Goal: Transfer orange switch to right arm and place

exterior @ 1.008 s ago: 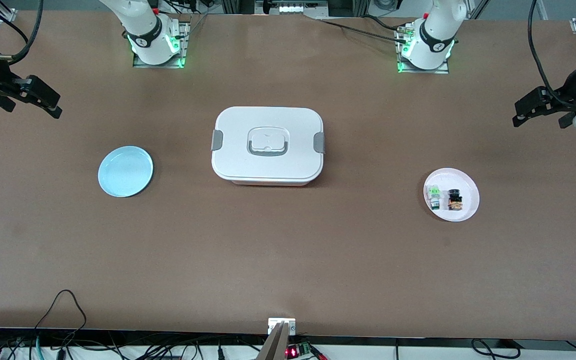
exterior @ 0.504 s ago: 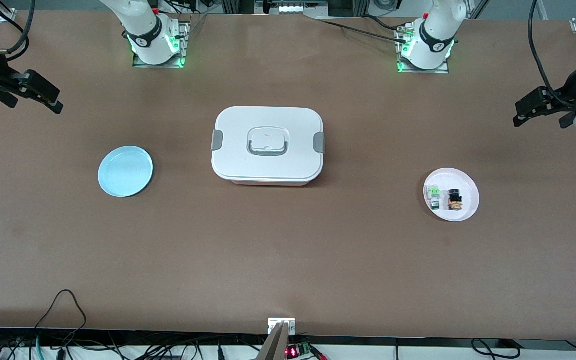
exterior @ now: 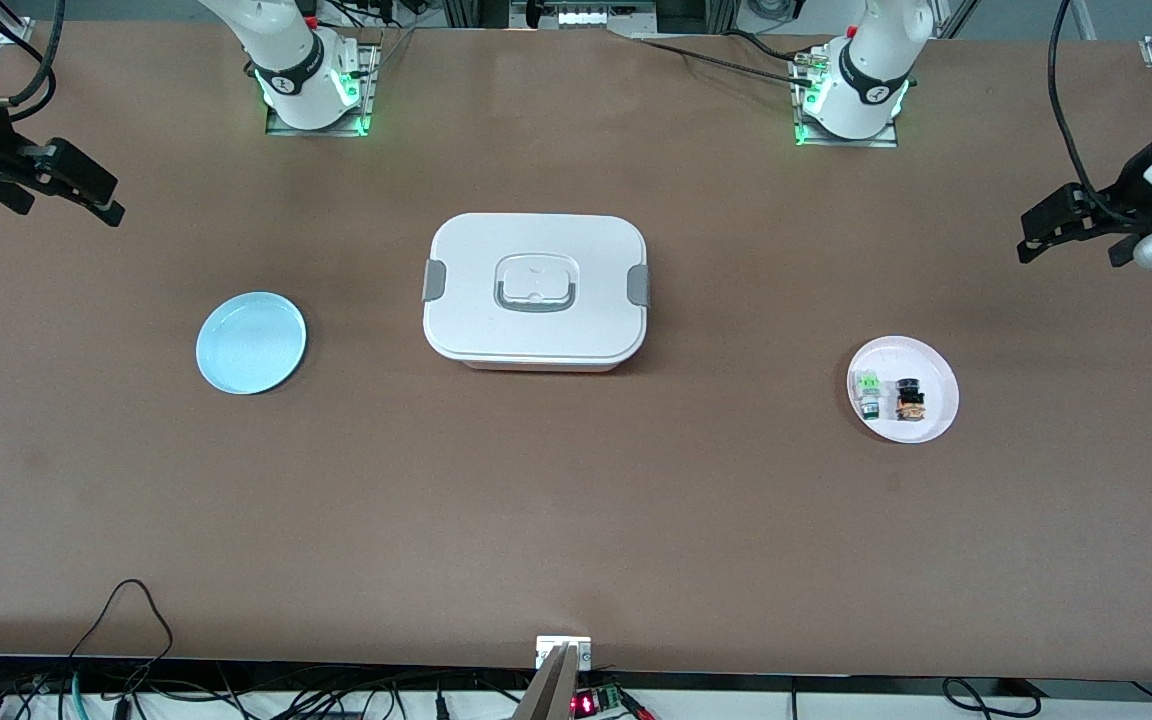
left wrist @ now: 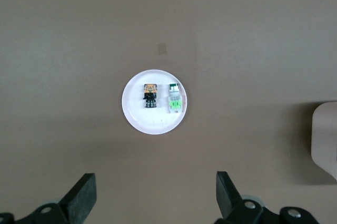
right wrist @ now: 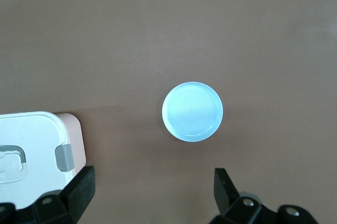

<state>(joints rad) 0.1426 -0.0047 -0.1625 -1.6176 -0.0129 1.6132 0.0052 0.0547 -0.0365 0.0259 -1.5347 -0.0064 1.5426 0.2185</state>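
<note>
At the lower right of the front view, the white plate (exterior: 933, 420) rests on the brown bench (exterior: 576, 520) toward the left arm's end, and the orange switch (exterior: 909, 399) lies on it, just beside the green-and-white component (exterior: 869, 392); whether the two parts touch cannot be told. In the left wrist view the orange switch (left wrist: 150, 95) and the green-and-white component (left wrist: 175, 99) sit side by side inside the white plate (left wrist: 154, 124). The left gripper (exterior: 1036, 235) hangs at the right edge of the front view, over bare bench above the plate in the frame, with its fingers (left wrist: 81, 196) spread wide and holding nothing. The right gripper (exterior: 96, 195) hangs at the upper left of the front view, over bare bench, its fingers (right wrist: 80, 187) also spread wide and empty. The blue plate (exterior: 251, 343) lies at centre left of the front view, toward the right arm's end, and appears mid-frame in the right wrist view (right wrist: 192, 112). The white lidded box (exterior: 535, 291), with grey side clasps and a recessed handle, stands at the centre of the bench between the two plates, well apart from both.
</note>
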